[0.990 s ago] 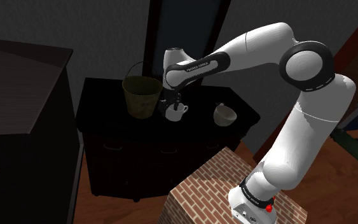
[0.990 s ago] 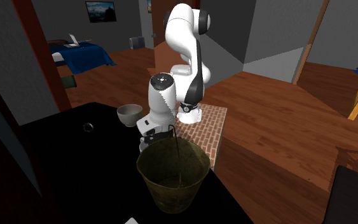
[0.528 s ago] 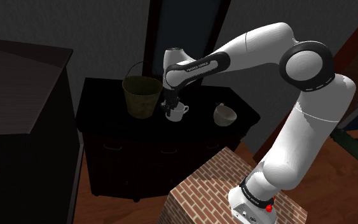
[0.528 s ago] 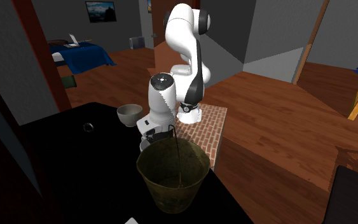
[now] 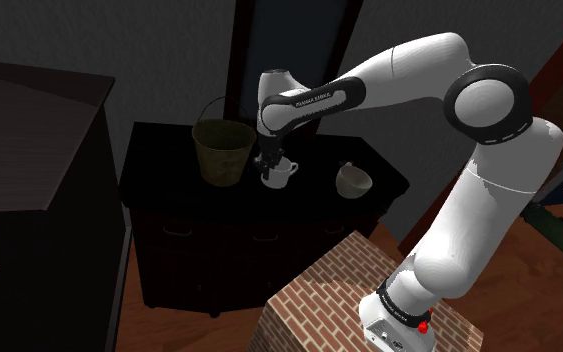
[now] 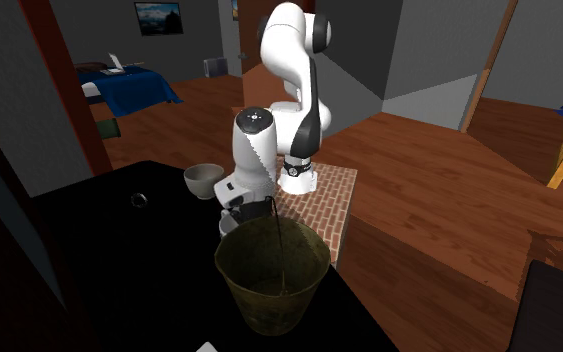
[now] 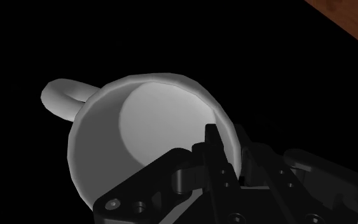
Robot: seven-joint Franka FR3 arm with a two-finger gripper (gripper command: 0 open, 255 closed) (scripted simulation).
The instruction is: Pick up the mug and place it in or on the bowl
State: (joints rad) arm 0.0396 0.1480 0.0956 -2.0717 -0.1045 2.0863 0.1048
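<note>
Shoulder view: gripper down on white mug, at black dresser top, btwn bucket & bowl. 2nd ext. view: bucket up front, arm right behind; bowl farther back, apart. Wrist view: fingers clamped on mug rim, one inside, one outside, opp. handle; mug upright.

The shoulder camera is looking down from behind the brick stand toward the counter. The second exterior camera is facing back across it at the arm — bucket nearest. Both are taking in the bowl. The wrist camera is hovering close over the mug.
</note>
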